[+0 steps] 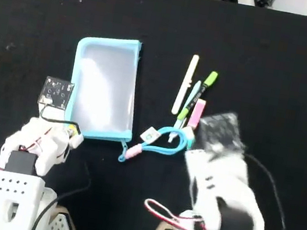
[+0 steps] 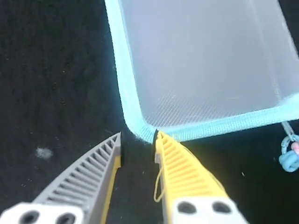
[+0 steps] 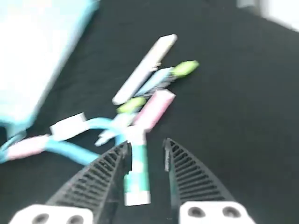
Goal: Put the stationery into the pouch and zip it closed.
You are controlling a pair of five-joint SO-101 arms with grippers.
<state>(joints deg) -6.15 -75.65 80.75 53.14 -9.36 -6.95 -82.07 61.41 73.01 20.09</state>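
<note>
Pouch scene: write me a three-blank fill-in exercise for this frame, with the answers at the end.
The pouch has ____ trim.
The left claw sits at the pouch's ____.
The right claw is ____, high above the table.
Missing words: blue; corner; open.

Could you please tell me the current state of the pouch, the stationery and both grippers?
Translucent pouch with light-blue trim: lying flat, nothing visible inside, zip unclear.
Left gripper: open, at the pouch's corner.
Right gripper: open, moving high above the table.
Cream pen, green-capped highlighter, pink bar: loose on the black table, outside the pouch.
Blue strap loop: lying beside the pouch.
</note>
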